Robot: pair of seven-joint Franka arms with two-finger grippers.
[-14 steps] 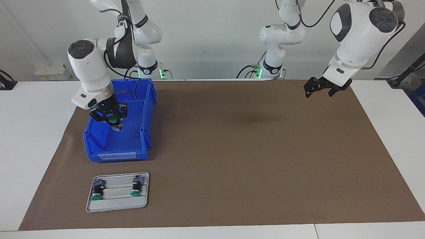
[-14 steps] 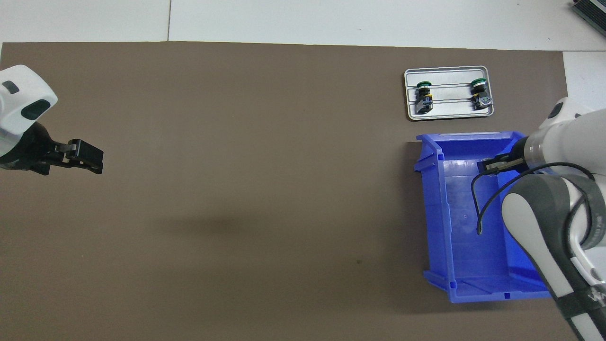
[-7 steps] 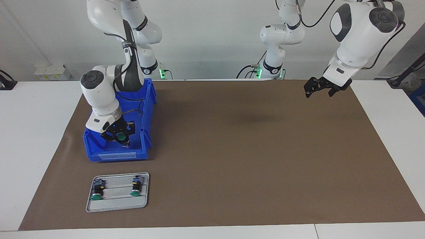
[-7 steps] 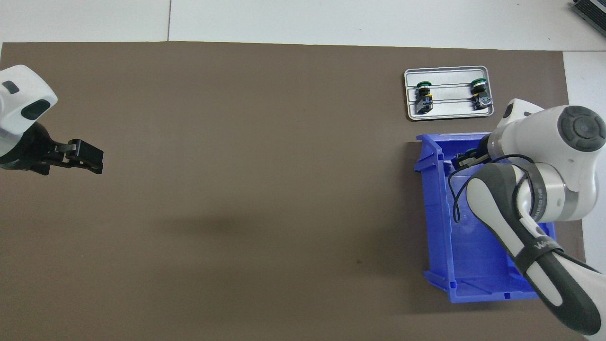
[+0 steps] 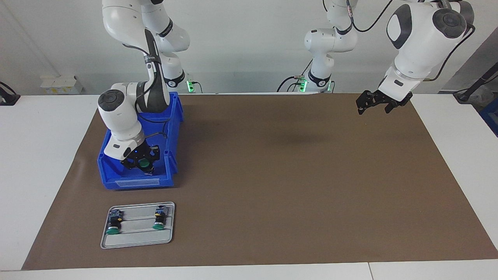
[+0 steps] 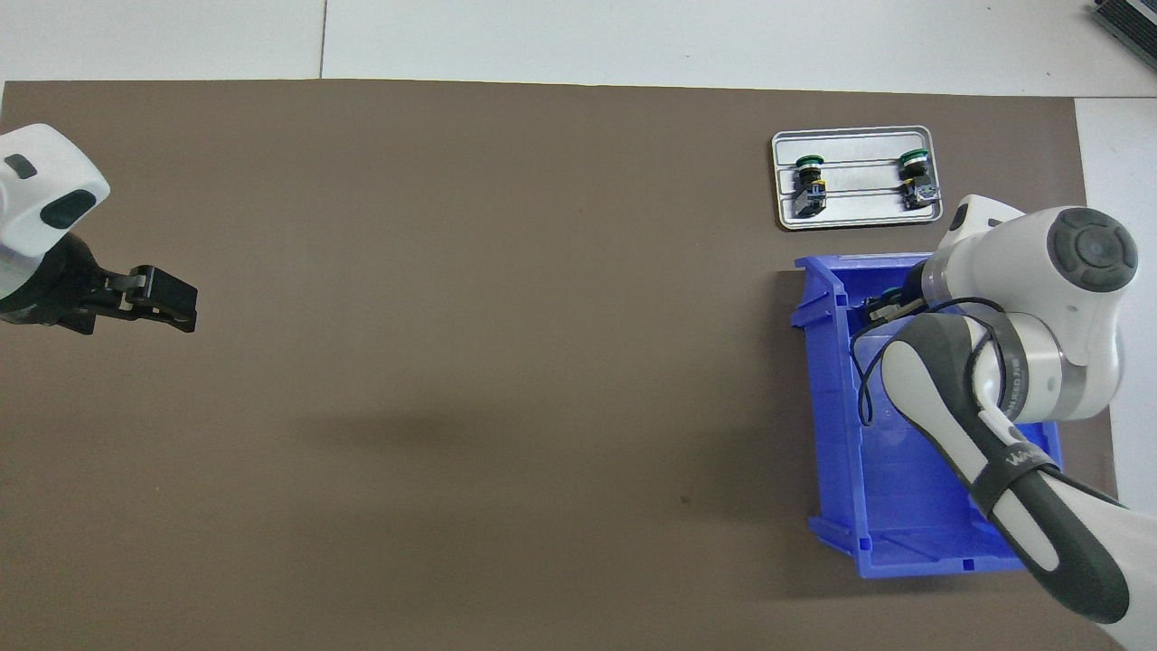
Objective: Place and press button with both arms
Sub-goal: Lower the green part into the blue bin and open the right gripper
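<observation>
Green-capped and smooth, the button (image 5: 144, 162) sits pinched in the right gripper (image 5: 141, 165) over the bin (image 5: 171, 155)'s end nearest the tray (image 5: 136, 241); a slick round body could twist or drop against the hard plastic wall. Overhead, the tray (image 6: 859, 217), ribbed grey metal beside the bin (image 6: 827, 407), holds two buttons (image 6: 809, 174); the left gripper (image 6: 163, 298) waits open, well apart.

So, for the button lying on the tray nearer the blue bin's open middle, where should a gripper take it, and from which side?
Probably from above, jaws across the black body of that button. It lies flat on the tray, green cap pointing away from the robots.
</observation>
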